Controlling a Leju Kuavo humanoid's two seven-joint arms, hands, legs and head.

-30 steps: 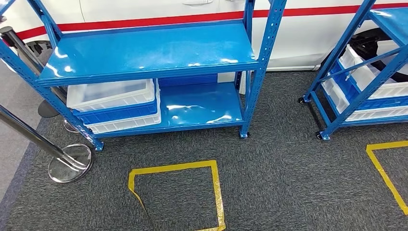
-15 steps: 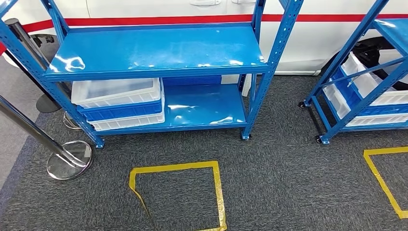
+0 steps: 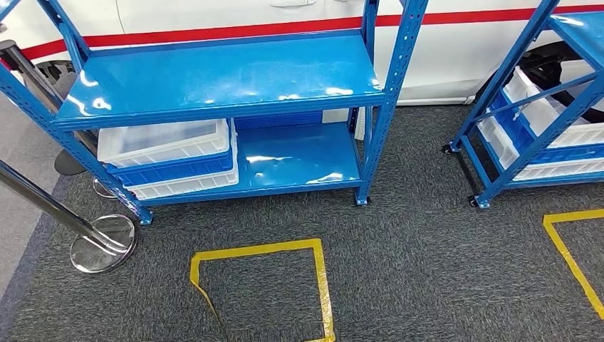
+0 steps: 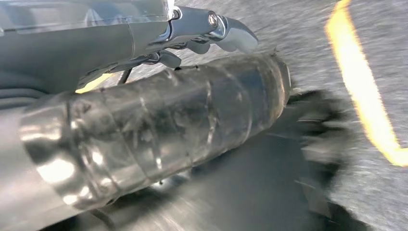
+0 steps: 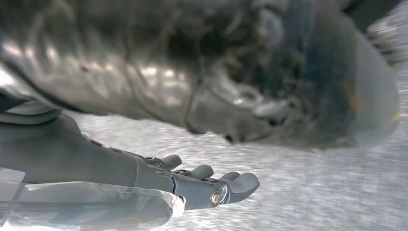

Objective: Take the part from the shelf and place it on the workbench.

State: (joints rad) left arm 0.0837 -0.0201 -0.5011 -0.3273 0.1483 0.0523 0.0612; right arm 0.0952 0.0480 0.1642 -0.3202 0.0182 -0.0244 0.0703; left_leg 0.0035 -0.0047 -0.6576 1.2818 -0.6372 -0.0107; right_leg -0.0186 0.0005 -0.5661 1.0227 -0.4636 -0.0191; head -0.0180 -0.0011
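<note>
White vehicle body [image 3: 456, 50] with a red stripe is filling the back from 10 to 2 o'clock. In front of it the blue shelf [image 3: 214, 75] is standing on grey carpet [image 3: 427, 271], top deck bare and glossy, lower deck carrying stacked bins [image 3: 167, 157] at 9 o'clock, white and blue, looking empty from here. Second blue rack [image 3: 527, 128] is sitting at 3 o'clock with more bins [image 3: 541, 117] tilted in it. Yellow tape square [image 3: 260, 288] is lying on the carpet at 6 o'clock, another tape corner [image 3: 570, 249] at 4 o'clock. Chrome stanchion base [image 3: 103, 242] is resting at 8 o'clock.

The part: not spotting it on either deck or in the bins; cannot tell where it is lying. So handling is a guess only: probably a rigid shop part, likely graspable across its narrowest section, weight unknown. If it is in a bin, the walls are going to crowd the fingers.

Left hand [image 4: 211, 31] is hanging by the robot's side over carpet, holding nothing, fingers loosely extended, released. Right hand [image 5: 211, 185] is also hanging, fingers slightly curved and apart, holding nothing.
</note>
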